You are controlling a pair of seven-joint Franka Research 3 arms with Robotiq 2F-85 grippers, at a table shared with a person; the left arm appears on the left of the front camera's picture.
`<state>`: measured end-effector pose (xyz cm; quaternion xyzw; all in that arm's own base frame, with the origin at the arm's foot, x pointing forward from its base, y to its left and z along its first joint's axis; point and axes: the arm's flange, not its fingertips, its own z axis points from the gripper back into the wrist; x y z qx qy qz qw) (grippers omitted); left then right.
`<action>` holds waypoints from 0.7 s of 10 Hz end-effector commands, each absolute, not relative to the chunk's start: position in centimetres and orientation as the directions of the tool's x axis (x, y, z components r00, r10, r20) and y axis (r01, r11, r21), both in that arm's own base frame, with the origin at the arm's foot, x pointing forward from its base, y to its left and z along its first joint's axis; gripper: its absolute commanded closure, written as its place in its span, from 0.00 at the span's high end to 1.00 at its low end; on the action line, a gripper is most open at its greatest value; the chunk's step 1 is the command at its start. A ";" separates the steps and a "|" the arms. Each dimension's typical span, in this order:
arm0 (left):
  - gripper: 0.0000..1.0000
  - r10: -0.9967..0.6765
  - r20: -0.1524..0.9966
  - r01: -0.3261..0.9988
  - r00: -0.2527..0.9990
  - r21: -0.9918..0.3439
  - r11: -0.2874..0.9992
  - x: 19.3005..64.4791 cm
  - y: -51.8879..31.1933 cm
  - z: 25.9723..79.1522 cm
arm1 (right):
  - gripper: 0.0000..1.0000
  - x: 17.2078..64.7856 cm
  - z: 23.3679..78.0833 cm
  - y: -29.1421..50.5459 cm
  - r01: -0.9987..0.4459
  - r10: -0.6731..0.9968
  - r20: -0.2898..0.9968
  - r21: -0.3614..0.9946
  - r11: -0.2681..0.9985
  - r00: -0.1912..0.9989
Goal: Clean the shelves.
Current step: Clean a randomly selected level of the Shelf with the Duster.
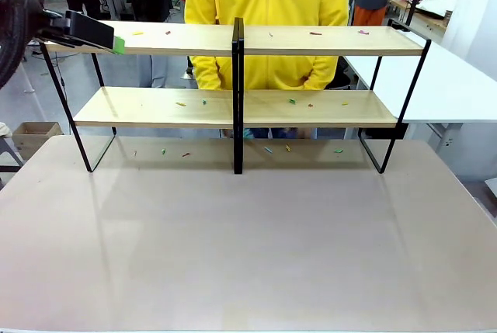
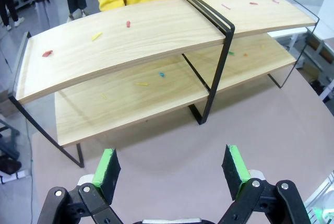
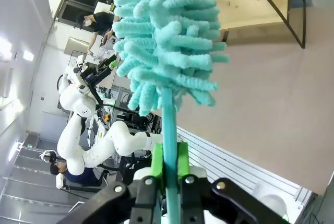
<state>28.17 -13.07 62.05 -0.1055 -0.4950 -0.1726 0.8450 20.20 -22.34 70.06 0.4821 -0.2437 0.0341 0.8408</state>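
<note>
Right wrist view has the right gripper [image 3: 168, 164] pinching a soft, light duster [image 3: 167, 36] by its thin stem, left gripper [image 2: 173, 167] spread empty, while the stiff shelves [image 1: 194, 39] likely need only gentle sweeps.

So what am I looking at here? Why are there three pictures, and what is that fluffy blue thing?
These are three cameras looking at one moment. The first camera sits between two robot arms and looks across a table at a person in a yellow top. On the table stand the shelves: four wooden boards in thin black frames. Little coloured scraps lie on all the boards and on the table under them.

The other two cameras ride on the robot's wrists. The left gripper has two fingers with green pads, spread open and holding nothing, looking down at the shelves.

The fluffy thing is a turquoise duster. The right gripper pinches its thin handle between its fingers. It will probably sweep the scraps off.
</note>
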 end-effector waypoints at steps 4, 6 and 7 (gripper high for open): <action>1.00 -0.185 0.875 0.393 0.448 -0.007 0.919 28.2 -13.0 62.1 | 0.00 20.1 70.8 -22.5 -0.282 -0.187 0.432 0.804 0.524 0.882; 1.00 -0.185 0.875 0.393 0.448 -0.007 0.919 28.2 -13.0 62.1 | 0.00 20.1 70.8 -22.5 -0.282 -0.187 0.432 0.804 0.524 0.882; 1.00 -0.185 0.875 0.393 0.448 -0.007 0.919 28.2 -13.0 62.1 | 0.12 20.2 70.0 -22.4 -0.291 -0.179 0.441 0.795 0.532 0.879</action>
